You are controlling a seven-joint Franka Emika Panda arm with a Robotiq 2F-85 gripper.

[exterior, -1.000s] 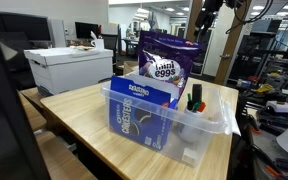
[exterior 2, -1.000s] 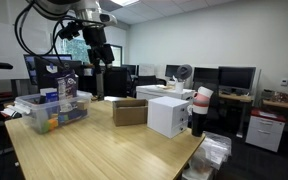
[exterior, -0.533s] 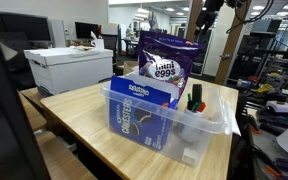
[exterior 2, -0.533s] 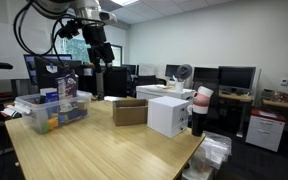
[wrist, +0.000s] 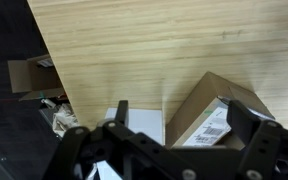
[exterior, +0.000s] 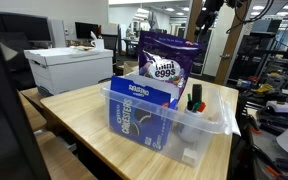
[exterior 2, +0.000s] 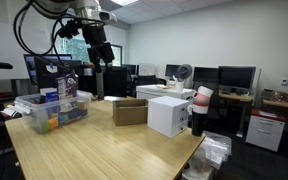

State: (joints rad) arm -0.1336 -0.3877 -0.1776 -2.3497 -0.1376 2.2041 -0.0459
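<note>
- Claw (wrist: pixel 176 114) hangs high over the table, jaws wide apart, and I see nothing between them.
- Brown cardboard box (wrist: pixel 219 108) lies well below the claw, off toward one finger. Its long axis runs oblique to the jaw line.
- White box (exterior 2: pixel 169 115) stands just beside the cardboard box; clear bin (exterior 2: pixel 52 108) sits well apart on its opposite side.
- Wooden table (exterior 2: pixel 94 150) carries all three.
- Beyond the cardboard box I note office desks with monitors (exterior 2: pixel 234 77).

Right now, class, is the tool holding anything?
No: in the wrist view the tool is wide open above the table, with nothing held in it.
</note>
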